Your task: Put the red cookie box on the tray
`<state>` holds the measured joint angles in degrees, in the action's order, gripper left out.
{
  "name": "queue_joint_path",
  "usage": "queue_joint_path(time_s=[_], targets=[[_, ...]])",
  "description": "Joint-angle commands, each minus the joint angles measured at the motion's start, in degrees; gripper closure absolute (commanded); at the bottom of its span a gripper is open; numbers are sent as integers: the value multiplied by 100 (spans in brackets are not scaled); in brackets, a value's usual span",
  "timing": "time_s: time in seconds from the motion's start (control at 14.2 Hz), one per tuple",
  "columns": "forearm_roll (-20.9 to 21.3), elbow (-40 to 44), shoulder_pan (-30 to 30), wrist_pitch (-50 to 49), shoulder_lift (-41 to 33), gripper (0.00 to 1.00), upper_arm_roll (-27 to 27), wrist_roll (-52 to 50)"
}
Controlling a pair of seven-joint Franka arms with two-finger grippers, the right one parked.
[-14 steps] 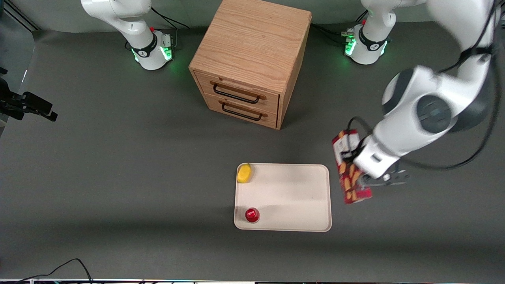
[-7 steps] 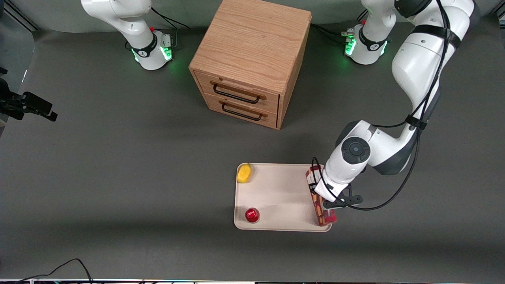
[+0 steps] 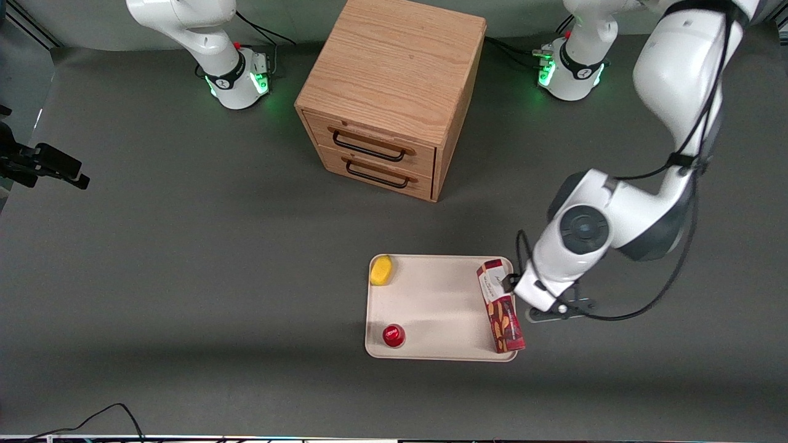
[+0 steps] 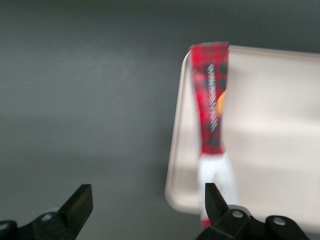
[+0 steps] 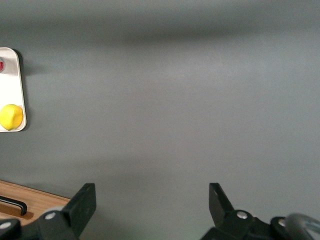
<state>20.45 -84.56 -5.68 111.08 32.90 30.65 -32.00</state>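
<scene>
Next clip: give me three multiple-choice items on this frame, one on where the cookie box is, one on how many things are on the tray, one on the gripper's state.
1. Where is the cookie box?
A. On the cabinet
B. On the tray, along the rim at the working arm's end
C. On the bare table near the parked arm

2. How many things are on the tray?
A. One
B. Two
C. Three

3. What is the gripper doing?
A. Open, holding nothing, beside the box
B. Shut on the box
C. Shut on the can

Answers: 1 B, the box rests along that rim. 2 C, the box, a yellow fruit and a red can. 3 A, the fingers stand apart with nothing between them.
</scene>
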Motion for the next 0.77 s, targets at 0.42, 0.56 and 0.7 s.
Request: queue_joint_path(time_s=[0.42, 0.56, 0.7], targets=[[-1958, -491, -153, -2853, -3094, 0, -2423, 4210], [-1905, -273, -109, -3197, -3166, 0, -2423, 4140], [-1992, 61, -92, -3303, -3035, 0, -2415, 4132]])
